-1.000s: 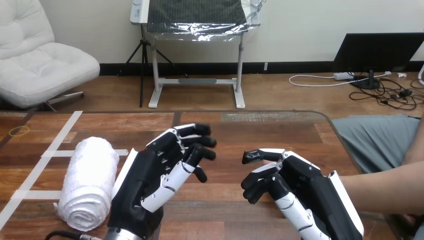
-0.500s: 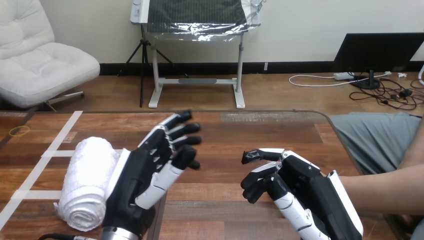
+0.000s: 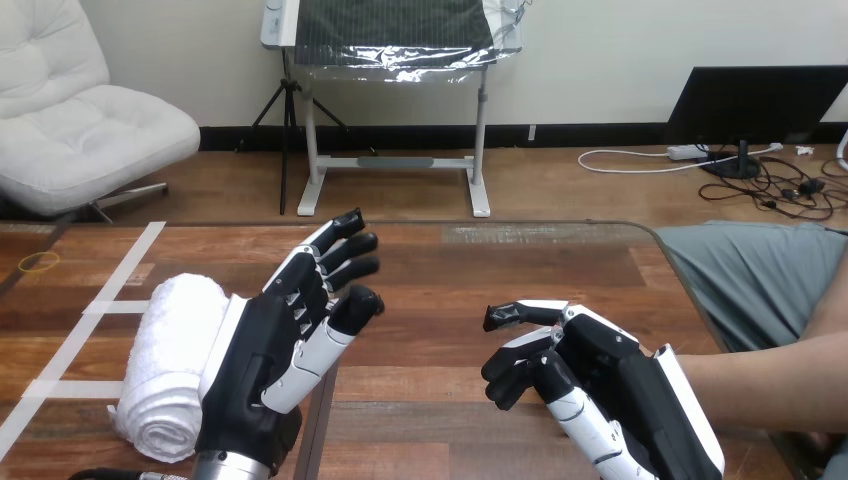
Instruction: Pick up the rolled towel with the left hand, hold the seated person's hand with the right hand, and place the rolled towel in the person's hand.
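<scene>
While the rolled towel (image 3: 175, 355) lay on the left part of the wooden counter (image 3: 480, 270), with its length running away from the robot and its spiral end facing the near edge, the left hand (image 3: 280, 345) hung just to the right of it, released. Its fingers (image 3: 345, 245) were stretched forward and a little spread, pointing away across the counter. The thumb (image 3: 352, 305) stood out to the right, and nothing lay inside the hand. The white edge of the hand's back sat right beside the towel's side; whether the 2 touched could not be told. The towel rested across strips of white tape (image 3: 128, 265) stuck to the counter, and a small yellow ring (image 3: 40, 262) lay near the far left edge, well apart from the towel.

The right hand (image 3: 590, 375) was over the right part of the counter, well apart from the left hand. It was loosely clenched, with its fingers curled down toward the palm, its thumb (image 3: 512, 313) pointing left, and nothing in its grasp. The person's forearm (image 3: 770, 385) came in from the right edge and ran behind the right hand's white shell, where its end was hidden. Whether it touched the right hand could not be told.
</scene>
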Robot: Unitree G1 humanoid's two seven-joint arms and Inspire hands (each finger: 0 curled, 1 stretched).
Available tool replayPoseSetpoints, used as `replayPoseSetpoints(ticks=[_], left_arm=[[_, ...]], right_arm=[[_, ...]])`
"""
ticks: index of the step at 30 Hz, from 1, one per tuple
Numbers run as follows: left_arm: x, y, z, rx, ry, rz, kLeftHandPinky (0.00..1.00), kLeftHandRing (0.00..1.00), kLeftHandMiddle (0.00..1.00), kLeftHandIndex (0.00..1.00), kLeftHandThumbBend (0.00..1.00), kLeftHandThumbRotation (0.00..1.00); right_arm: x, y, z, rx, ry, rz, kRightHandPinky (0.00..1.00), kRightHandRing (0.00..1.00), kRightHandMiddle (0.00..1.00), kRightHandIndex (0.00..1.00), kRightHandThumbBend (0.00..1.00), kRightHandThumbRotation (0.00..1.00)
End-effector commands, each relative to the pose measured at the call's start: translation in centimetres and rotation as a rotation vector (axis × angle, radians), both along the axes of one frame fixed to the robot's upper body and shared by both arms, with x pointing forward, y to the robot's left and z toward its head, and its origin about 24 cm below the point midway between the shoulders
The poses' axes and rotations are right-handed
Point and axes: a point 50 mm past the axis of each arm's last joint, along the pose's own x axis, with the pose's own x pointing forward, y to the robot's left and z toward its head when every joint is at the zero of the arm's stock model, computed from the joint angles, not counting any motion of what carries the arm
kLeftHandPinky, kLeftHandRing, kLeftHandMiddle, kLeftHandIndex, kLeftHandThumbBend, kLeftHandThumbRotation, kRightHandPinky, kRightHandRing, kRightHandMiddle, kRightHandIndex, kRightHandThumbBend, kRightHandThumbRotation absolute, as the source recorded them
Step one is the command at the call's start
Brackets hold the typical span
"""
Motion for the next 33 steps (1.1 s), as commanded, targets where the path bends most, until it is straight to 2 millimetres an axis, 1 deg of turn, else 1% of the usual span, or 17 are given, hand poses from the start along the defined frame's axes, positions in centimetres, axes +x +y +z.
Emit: replayPoseSetpoints(ticks=[1,2,3,5,11,12,17,22,33], left_arm=[[1.1,-0.5,1.6,-0.009,-0.094,-0.005,0.79,0.87,0.86,0.87,1.0,0.7],[1.1,-0.5,1.6,-0.007,-0.09,-0.002,0.79,0.87,0.86,0.87,1.0,0.7],[1.1,-0.5,1.6,-0.006,-0.087,0.0,0.83,0.88,0.87,0.88,1.0,0.7],[1.2,-0.4,1.6,0.011,-0.081,0.01,0.86,0.89,0.88,0.89,1.0,0.71],[1.3,-0.2,1.7,0.093,-0.064,0.053,0.91,0.93,0.94,0.93,1.0,0.75],[1.4,-0.1,1.7,0.094,-0.062,0.055,0.94,0.96,0.96,0.95,1.0,0.76],[1.8,0.3,1.9,0.11,-0.059,0.072,0.98,0.99,0.99,0.98,1.0,0.75],[2.3,0.8,2.0,0.128,-0.059,0.093,1.0,1.0,1.0,1.0,0.99,0.69],[3.6,2.2,3.1,0.283,-0.073,0.182,1.0,1.0,1.0,1.0,1.0,0.57]], right_arm=[[1.0,0.5,1.2,0.028,-0.089,0.006,0.39,0.46,0.52,0.64,0.6,0.65],[1.0,0.4,1.2,0.028,-0.088,0.005,0.39,0.46,0.52,0.64,0.6,0.65],[1.0,0.4,1.2,0.027,-0.088,0.005,0.39,0.46,0.52,0.64,0.6,0.65],[1.0,0.4,1.2,0.025,-0.086,0.004,0.4,0.46,0.52,0.64,0.61,0.65],[1.1,0.4,1.2,0.016,-0.091,-0.002,0.4,0.46,0.52,0.63,0.62,0.65],[1.1,0.4,1.2,0.013,-0.094,-0.003,0.39,0.46,0.51,0.63,0.62,0.66],[1.1,0.4,1.2,0.011,-0.095,-0.007,0.39,0.46,0.51,0.63,0.63,0.67],[1.2,0.4,1.2,0.012,-0.093,-0.004,0.39,0.46,0.51,0.63,0.63,0.68],[1.2,0.5,1.0,0.028,-0.091,0.005,0.39,0.46,0.52,0.63,0.62,0.66]])
